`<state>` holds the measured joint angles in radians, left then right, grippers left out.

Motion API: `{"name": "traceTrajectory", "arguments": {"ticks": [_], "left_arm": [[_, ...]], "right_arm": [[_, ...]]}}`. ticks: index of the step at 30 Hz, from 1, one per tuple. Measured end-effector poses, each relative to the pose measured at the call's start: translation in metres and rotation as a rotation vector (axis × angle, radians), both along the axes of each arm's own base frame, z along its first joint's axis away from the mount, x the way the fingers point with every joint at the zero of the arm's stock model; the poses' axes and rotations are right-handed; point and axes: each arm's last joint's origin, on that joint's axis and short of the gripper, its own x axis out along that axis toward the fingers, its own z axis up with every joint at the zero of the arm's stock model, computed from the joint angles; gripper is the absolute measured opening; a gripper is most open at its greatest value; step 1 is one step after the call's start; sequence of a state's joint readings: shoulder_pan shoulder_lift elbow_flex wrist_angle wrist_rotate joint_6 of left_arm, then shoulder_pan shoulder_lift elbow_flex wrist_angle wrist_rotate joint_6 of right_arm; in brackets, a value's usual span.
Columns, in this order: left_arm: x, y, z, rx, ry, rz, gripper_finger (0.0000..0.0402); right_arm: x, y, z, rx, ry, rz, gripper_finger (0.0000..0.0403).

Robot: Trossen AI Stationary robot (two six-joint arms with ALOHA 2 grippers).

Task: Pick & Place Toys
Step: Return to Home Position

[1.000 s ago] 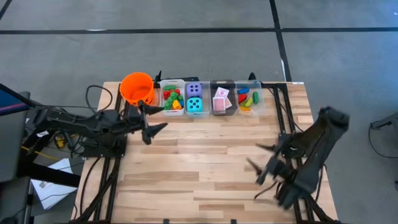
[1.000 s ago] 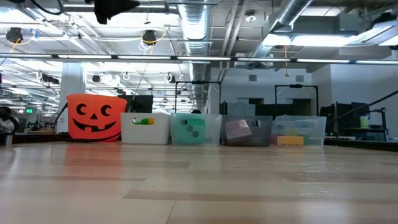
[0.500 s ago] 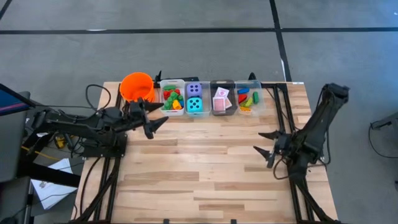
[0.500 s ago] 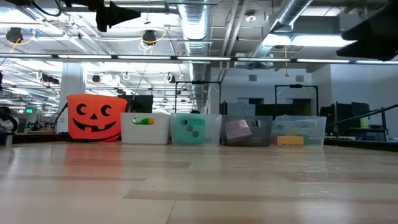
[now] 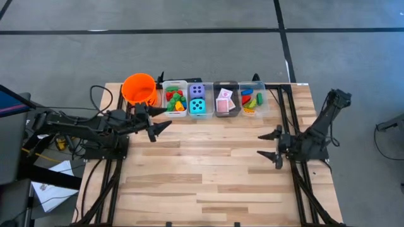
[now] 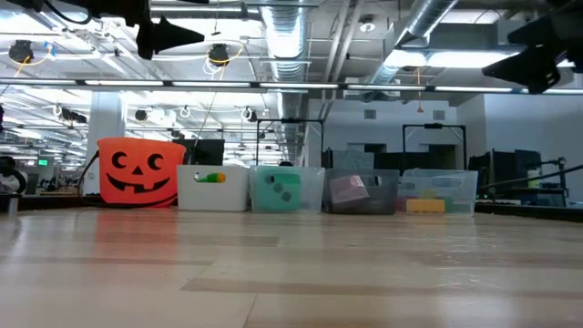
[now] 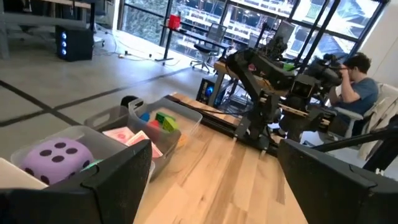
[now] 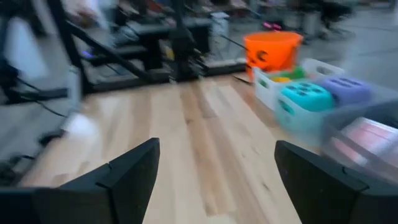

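Beside the orange bucket [image 5: 139, 89], a row of bins [image 5: 183, 82] holds bricks [image 5: 175, 102], purple die [image 5: 197, 91], teal die [image 5: 197, 106] and pink-backed cards [image 5: 224, 101]. Left gripper [image 5: 158, 118] hovers near the bucket, right gripper [image 5: 269, 145] well away; fingers spread, empty. Either die is likely light and hard; pinch opposite flat faces.

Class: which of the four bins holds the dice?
The second bin from the orange bucket: purple die and teal die inside; the others hold bricks or cards.

bucket [image 5: 139, 88] and row of bins [image 5: 226, 82] sit just beyond the left gripper [image 5: 166, 118]; the row's far end lies well apart from the right gripper [image 5: 260, 144].
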<state>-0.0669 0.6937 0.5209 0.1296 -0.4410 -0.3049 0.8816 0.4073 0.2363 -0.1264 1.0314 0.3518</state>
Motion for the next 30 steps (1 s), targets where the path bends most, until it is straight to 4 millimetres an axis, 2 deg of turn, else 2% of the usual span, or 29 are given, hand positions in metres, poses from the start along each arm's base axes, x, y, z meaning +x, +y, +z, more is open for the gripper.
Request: {"name": "traceTrajectory", "arguments": {"ticks": [6,11,17,22,25,30], "left_arm": [[0.0,0.0,-0.004,-0.014,0.036,-0.003,0.0342],[-0.001,0.0,-0.007,-0.009,0.068,-0.003,0.0342],[-0.001,-0.002,-0.02,-0.006,0.174,-0.07,0.0342],[-0.005,-0.002,-0.046,-0.01,0.239,-0.097,0.0342],[-0.012,-0.002,-0.071,-0.046,0.281,-0.089,0.0342],[-0.024,-0.001,-0.101,-0.111,0.222,-0.082,0.0342]], "right_arm": [[0.008,-0.014,-0.016,0.047,-0.195,0.175,0.0311],[0.012,-0.029,-0.023,0.062,-0.246,0.164,0.0311],[0.015,-0.041,-0.029,0.063,-0.201,0.068,0.0311],[0.017,-0.047,-0.033,0.103,-0.164,0.026,0.0311],[0.017,-0.049,-0.034,0.123,-0.164,0.025,0.0311],[0.018,-0.051,-0.034,0.139,-0.167,0.004,0.0311]]}}
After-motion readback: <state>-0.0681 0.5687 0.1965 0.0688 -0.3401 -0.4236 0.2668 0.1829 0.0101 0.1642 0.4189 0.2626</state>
